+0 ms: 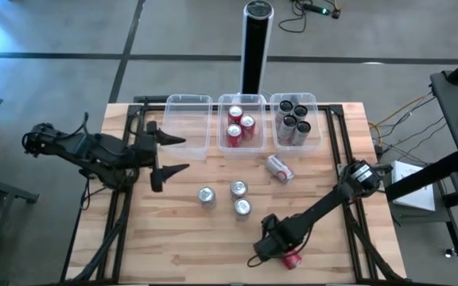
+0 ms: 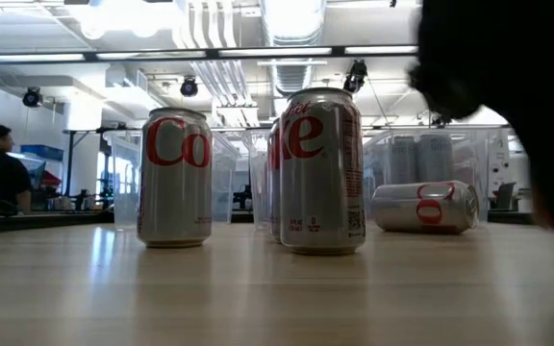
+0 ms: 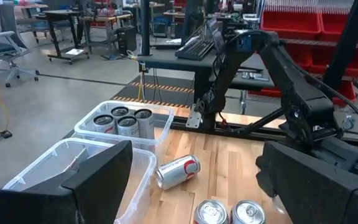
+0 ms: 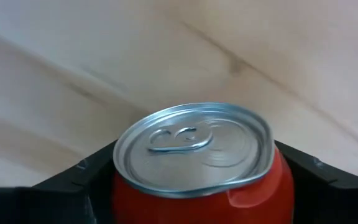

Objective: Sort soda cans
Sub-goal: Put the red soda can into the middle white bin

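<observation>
**Red can between the right arm's fingers at the table's near edge**

Nearest the front edge of the pale wooden slat table (image 1: 181,238), the right gripper (image 1: 281,253) is down low around a red soda can with a shiny silver top (image 4: 197,155). The right wrist view shows one dark finger on each side of the can's body. The pads already press the metal, so the grip reads as made. The can looks upright, which would explain the gripper's low, downward reach.

Farther in, near the table's middle, three upright silver diet soda cans (image 1: 238,189) stand close together but apart, waiting their turn. Just beyond them a fourth silver can lies on its side (image 1: 280,168), short of the bins; it will likely need a sideways grasp.

Along the far edge sit three clear plastic bins. The left bin (image 1: 188,99) holds no can that I can see, the middle bin (image 1: 242,98) holds upright red cans, and the right bin (image 1: 294,97) holds dark-topped cans, so sorting goes by colour and the red can probably belongs in the middle.

To the left, the left gripper (image 1: 169,155) waits above the table beside the left bin, fingers spread wide, holding nothing.

Behind the bins rises a tall black-and-silver cylinder post (image 1: 255,44).
</observation>
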Robot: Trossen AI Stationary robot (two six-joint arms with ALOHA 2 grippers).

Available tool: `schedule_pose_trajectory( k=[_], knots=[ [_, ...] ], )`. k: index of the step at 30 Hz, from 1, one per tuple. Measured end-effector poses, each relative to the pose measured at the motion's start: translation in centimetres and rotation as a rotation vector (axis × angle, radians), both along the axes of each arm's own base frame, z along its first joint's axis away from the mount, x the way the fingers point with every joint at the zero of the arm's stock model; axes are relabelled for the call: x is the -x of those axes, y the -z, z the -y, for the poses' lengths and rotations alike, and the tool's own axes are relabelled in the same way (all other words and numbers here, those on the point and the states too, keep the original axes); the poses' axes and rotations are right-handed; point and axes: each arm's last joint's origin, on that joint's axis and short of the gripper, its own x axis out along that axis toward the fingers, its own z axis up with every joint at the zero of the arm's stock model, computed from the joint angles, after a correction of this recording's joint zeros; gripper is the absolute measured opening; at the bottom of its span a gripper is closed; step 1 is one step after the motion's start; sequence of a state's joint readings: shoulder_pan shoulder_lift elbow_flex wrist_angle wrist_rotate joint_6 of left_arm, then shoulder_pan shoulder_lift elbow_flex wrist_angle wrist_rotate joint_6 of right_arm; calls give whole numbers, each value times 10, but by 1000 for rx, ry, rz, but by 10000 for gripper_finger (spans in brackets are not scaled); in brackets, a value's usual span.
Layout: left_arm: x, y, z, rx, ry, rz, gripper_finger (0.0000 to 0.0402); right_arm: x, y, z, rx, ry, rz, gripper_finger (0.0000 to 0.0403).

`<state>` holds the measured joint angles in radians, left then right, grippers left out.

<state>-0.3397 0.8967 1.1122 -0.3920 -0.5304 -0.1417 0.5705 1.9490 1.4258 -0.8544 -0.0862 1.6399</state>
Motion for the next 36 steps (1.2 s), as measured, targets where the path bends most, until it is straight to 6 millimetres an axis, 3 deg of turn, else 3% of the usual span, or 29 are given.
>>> schedule_pose_trajectory(
  k=[6, 9, 14, 19, 28, 36],
  knots=[
    [16, -6, -3, 32, 85, 27, 345, -30, -49, 20, -1, -28, 151, 297],
    [26, 0, -4, 72, 178, -26, 345, -38, -90, 32, 27, -51, 201, 297],
    [40, 12, -9, 92, 186, -70, 345, -43, -163, 50, 132, -89, 322, 297],
    [39, 20, -9, 68, 166, -19, 345, -52, -218, 75, 277, -81, 544, 297],
    [19, 41, -2, 98, 170, 163, 345, -78, -273, 125, 507, -182, 883, 297],
    [13, 52, -3, 130, 109, 291, 346, -89, -291, 162, 630, -234, 995, 297]
  ],
)
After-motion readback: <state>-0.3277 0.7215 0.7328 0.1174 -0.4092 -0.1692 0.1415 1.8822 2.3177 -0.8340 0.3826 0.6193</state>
